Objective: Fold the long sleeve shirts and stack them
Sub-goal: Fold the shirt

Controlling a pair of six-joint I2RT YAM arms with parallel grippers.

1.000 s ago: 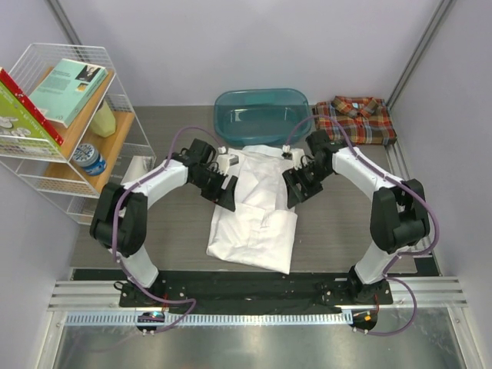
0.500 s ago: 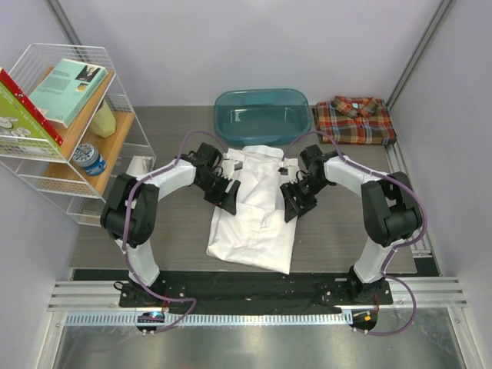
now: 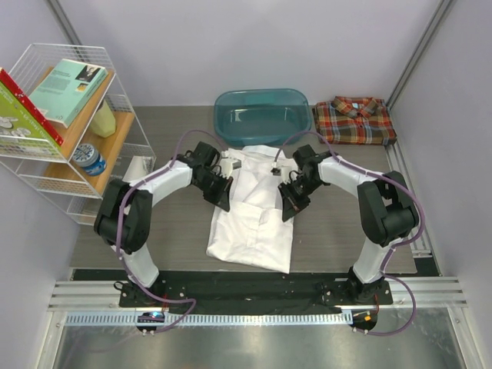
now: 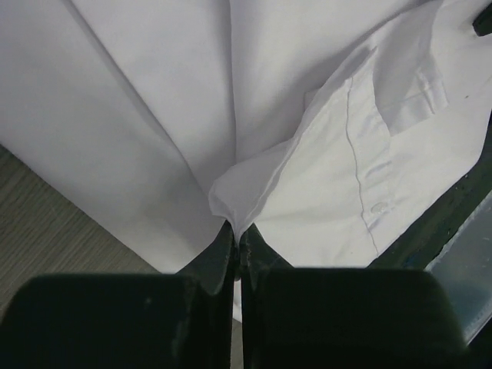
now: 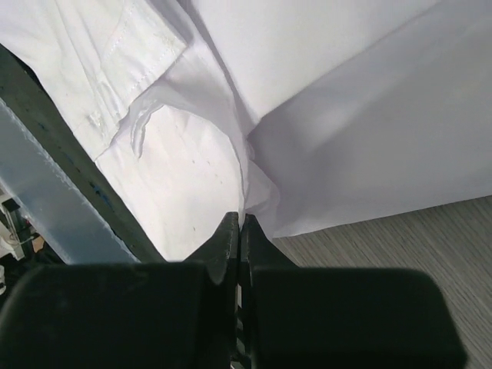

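The white shirt [image 3: 254, 215] lies on the middle of the grey table [image 3: 177, 231], its collar end at 12 o'clock toward the teal tub [image 3: 261, 115] and a fold at 6 o'clock toward the arm bases. From above, the lower part looks folded up toward the collar end, but the two arms cover both side edges there, so the exact hem line is hard to make out. The left gripper [image 3: 224, 200] sits at the shirt's 9 o'clock edge; its wrist camera shows the jaws pressed together on a small peak of white cloth, with a placket and one button [image 4: 377, 206] at 3 o'clock from the pinch. The right gripper [image 3: 287, 210] sits at the 3 o'clock edge, and its wrist view shows the jaws likewise closed on a crumpled fold of the same shirt. How many layers each pinch holds cannot be told. In both wrist views the shirt runs out of frame on several sides. The plaid shirt [image 3: 355, 119] lies folded, collar showing, at 2 o'clock from the white one, well apart from it and just beside the tub. A wire rack [image 3: 61, 154] stands at 10 o'clock, cut off by the left edge.
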